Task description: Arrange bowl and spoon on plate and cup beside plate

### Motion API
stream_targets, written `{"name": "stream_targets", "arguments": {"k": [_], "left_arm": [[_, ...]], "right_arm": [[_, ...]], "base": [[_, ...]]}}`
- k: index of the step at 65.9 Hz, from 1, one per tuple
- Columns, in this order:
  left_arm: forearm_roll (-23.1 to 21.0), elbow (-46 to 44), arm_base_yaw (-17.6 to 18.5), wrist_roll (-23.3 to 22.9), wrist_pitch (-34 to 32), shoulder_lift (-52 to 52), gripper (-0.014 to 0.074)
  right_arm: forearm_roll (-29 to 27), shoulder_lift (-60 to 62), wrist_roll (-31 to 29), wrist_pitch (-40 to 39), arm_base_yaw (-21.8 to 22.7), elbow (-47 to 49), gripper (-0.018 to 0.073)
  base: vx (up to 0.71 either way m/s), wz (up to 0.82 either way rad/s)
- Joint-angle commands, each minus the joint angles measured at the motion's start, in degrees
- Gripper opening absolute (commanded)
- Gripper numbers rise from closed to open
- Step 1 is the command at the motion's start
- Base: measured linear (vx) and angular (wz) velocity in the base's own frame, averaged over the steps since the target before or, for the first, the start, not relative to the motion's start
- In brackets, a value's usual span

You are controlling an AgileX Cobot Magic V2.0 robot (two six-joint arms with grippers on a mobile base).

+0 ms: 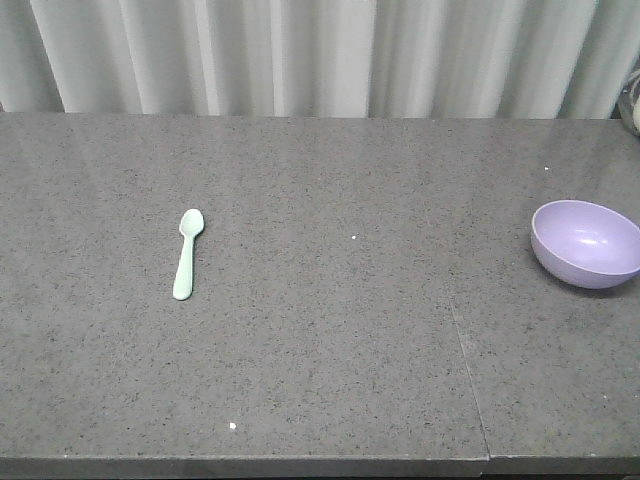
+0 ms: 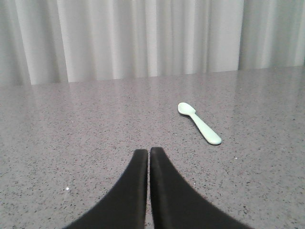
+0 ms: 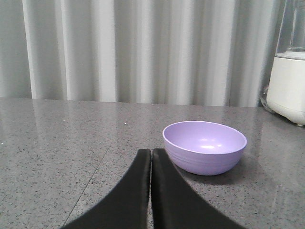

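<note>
- Two shut and empty: left tool, right tool.
- On desk: spoon lying left, bowl at right edge, well apart.
- Opening step, likely; next, spreading right tool wide for bowl rim.

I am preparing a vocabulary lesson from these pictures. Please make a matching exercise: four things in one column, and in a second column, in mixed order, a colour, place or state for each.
Column A
1 spoon
2 bowl
3 left gripper
4 appliance

Column B
a pale lilac, empty
b shut, holding nothing
c white, at the far right
d mint, lying flat

Pairs: 1-d, 2-a, 3-b, 4-c.
</note>
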State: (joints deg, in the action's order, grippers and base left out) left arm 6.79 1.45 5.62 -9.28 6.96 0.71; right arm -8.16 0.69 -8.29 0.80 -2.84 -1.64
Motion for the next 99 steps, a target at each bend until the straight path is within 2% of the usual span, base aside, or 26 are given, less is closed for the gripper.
{"name": "stream_targets", "arguments": {"k": [1, 99], "left_arm": [[-0.1, 1.7, 0.0, -0.5, -4.4, 0.9, -0.0006], [-0.1, 1.7, 0.0, -0.5, -4.4, 0.9, -0.0006]], "right_arm": [[0.2, 0.3, -0.6, -4.4, 0.2, 0.0, -0.0002], [0.2, 0.3, -0.6, -4.4, 0.2, 0.0, -0.0002]], "base": [[0.0, -0.01], [0.0, 0.0]]}}
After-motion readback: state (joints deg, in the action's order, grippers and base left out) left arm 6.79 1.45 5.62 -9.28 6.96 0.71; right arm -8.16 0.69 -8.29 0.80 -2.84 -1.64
